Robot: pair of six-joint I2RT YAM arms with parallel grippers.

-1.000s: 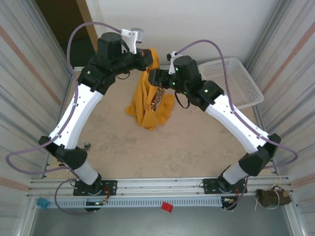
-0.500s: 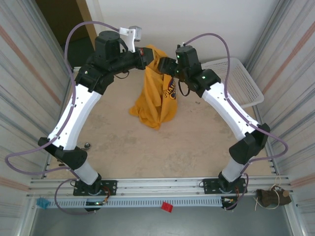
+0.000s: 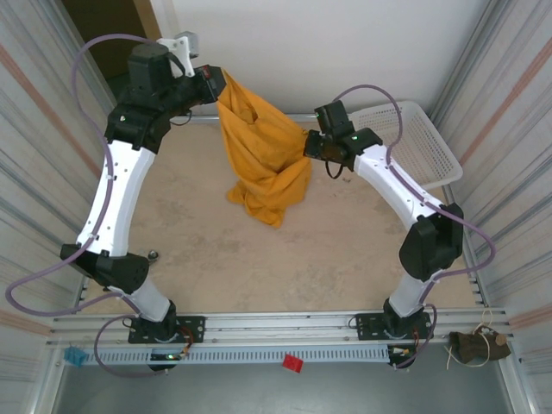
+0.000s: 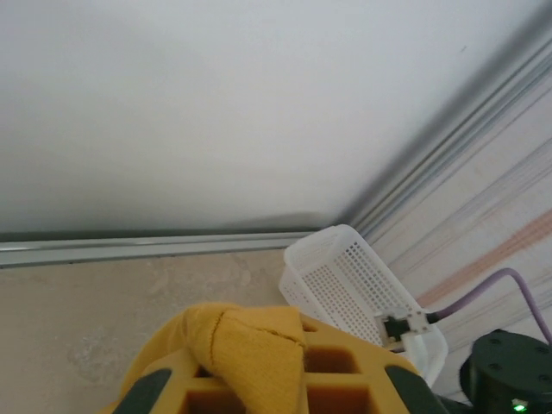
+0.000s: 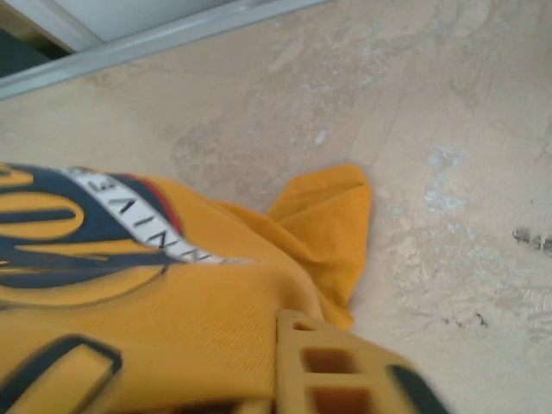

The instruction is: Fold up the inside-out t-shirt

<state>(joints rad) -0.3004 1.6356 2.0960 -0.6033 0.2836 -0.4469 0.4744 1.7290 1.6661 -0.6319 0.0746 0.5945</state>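
The inside-out t-shirt hangs bunched just beside the white perforated basket, its lower folds resting on the table. The left gripper is clamped on a wad at its top, on the side away from the basket, and the right gripper is pinched shut on the edge nearest it. Both holds look like wads rather than clean corners, so spreading the shirt could slip one loose or leave it twisted.

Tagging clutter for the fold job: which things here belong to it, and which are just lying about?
In the job:
t-shirt
left fingers, shut on it
right fingers, shut on it

Lying about:
white basket
red piece
blue piece
brown bundle
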